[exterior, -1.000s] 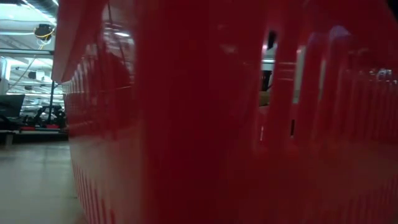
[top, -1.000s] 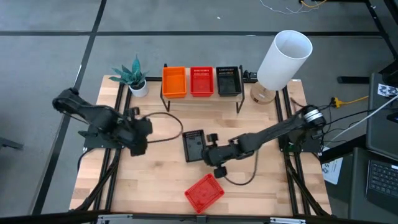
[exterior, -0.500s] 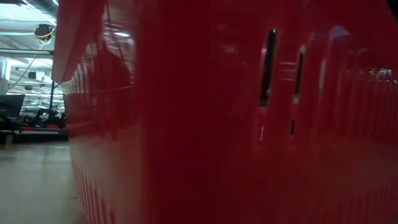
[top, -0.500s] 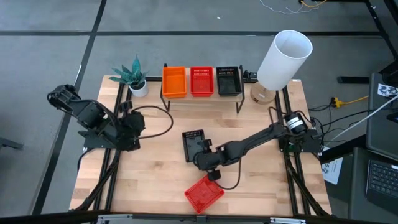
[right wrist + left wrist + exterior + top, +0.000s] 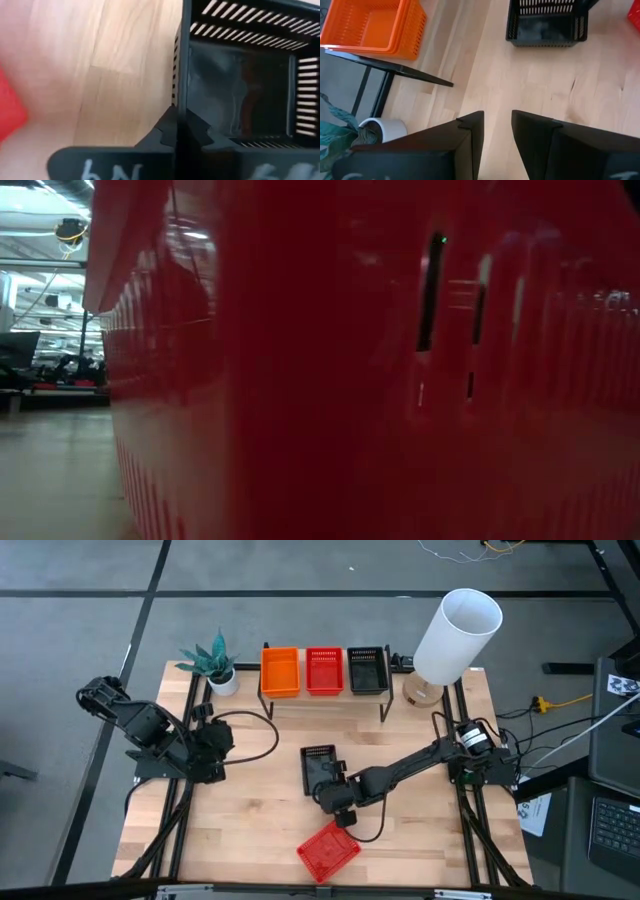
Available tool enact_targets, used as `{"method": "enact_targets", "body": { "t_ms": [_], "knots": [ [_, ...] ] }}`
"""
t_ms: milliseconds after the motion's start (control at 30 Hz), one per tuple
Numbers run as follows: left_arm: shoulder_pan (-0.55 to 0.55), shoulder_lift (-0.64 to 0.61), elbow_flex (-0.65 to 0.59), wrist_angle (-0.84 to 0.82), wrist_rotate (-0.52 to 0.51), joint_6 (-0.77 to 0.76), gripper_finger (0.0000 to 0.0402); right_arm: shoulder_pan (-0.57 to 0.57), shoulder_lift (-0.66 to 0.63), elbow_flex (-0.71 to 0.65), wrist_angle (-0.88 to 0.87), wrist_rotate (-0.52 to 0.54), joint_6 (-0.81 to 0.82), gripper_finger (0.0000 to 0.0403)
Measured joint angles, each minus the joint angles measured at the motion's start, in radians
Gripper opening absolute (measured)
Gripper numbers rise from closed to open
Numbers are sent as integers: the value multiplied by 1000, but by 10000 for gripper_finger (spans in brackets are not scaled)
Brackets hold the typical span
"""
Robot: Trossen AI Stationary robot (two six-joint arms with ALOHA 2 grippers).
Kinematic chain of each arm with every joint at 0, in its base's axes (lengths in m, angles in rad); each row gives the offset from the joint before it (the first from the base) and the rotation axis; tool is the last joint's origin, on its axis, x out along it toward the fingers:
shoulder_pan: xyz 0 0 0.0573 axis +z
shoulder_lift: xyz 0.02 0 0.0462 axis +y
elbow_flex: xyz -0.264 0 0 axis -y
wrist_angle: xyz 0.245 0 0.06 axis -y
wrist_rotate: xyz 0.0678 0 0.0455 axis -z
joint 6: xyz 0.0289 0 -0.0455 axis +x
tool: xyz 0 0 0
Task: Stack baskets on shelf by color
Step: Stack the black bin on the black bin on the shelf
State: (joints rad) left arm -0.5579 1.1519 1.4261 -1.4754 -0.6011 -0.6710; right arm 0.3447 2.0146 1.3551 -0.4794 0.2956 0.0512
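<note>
right hand (image 5: 334,790) clamped on slotted wall of black mesh basket (image 5: 320,767), smooth light-wood tabletop (image 5: 250,830), left hand (image 5: 497,130) released

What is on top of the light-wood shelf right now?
On the light-wood shelf sit orange mesh baskets, red mesh baskets and black mesh baskets, side by side. How many are stacked in each pile cannot be counted from above.

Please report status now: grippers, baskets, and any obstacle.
Right gripper shut on black basket wall, mid-table. Left gripper open, idle at left. Red basket loose near front edge. Path to shelf looks free.
</note>
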Motion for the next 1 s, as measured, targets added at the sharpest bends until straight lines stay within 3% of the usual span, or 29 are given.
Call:
{"method": "enact_targets", "body": {
  "t_ms": [533,767,1000],
  "knots": [
    [1,0,0,2,-40,26,92,87,-272,172,-371,79,25,1],
    [1,0,0,3,-69,26,92,124,-430,179,-412,357,10,1],
    [1,0,0,3,-71,26,92,56,-548,179,-451,545,-173,0]
  ]
}}
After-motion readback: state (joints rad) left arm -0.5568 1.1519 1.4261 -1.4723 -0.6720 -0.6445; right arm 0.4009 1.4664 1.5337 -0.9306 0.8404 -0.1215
